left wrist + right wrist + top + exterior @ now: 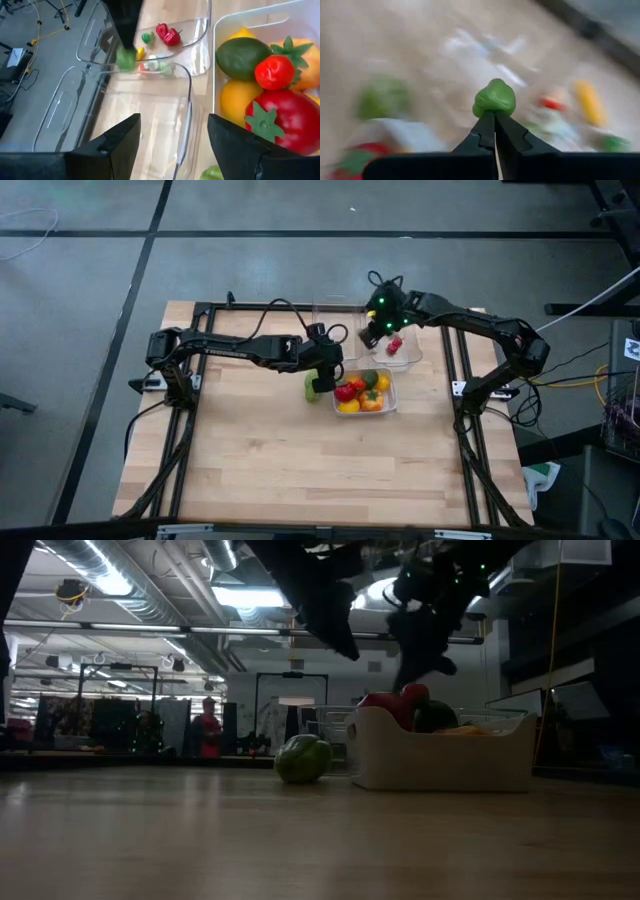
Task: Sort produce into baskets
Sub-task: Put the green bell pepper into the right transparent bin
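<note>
My right gripper [495, 114] is shut on a tiny green bit [494, 97] above the clear tub [403, 355] that holds a red piece [395, 345] and other small bits. The same gripper and green bit [126, 59] show in the left wrist view. My left gripper [172, 125] is open and empty above a second clear tub [186, 100], which has nothing in it. The whitish tub [390, 402] holds lemons, red pieces and a dark green one. A green ribbed piece [315, 387] lies on the table left of it. My right gripper pinches the tiny green bit's upper end between its two fingertips, only at their free ends. The fingers come from above, slanting down. The bit sticks out beyond the tips, lifted clear of the tub.
The three tubs stand close together at the table's far middle. Black frame rails [190, 430] run along the table's left and right sides. The near half of the wooden table [320, 470] is bare.
</note>
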You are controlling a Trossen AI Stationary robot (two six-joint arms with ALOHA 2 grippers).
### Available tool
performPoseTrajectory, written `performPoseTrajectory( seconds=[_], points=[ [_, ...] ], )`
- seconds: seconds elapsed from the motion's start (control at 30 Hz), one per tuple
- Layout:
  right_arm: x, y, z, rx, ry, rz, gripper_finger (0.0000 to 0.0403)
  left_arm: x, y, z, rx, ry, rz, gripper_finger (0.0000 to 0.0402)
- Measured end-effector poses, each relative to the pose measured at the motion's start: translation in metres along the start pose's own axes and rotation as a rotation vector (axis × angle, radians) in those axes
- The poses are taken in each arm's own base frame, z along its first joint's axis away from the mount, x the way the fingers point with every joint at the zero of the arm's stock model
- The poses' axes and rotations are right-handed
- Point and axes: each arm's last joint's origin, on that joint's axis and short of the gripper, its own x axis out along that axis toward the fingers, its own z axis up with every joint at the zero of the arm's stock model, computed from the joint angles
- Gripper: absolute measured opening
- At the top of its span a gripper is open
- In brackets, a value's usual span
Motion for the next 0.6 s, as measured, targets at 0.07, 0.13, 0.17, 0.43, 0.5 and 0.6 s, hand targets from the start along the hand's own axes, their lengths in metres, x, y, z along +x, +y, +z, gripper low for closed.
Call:
performPoseTrajectory(
  seconds=[0.07,0.13,0.17,0.43,0.5,0.6],
  points=[
    [-0.002,-0.014,-0.001,0.007,0.019,-0.112,0.0004,0.0,0.0,-0.001,0.006,0.013,-0.002,0.0226],
    [-0.004,-0.026,-0.003,0.008,0.04,-0.208,0.0004,0.0,-0.001,-0.002,0.01,0.023,-0.005,0.0226],
    [-0.004,-0.031,-0.004,0.005,0.044,-0.247,0.0004,0.0,-0.001,-0.003,0.005,0.025,-0.005,0.0226],
    [0.012,-0.07,-0.03,0.087,0.128,-0.335,0.0004,0.0,-0.001,-0.004,-0.025,0.036,-0.006,0.0225],
    [0.017,-0.076,-0.037,0.103,0.138,-0.327,0.0004,0.0,-0.001,-0.004,-0.025,0.036,-0.006,0.0225],
    [0.024,-0.08,-0.048,0.113,0.162,-0.312,0.0004,0.0,-0.001,-0.004,-0.026,0.036,-0.006,0.0225]
  ],
)
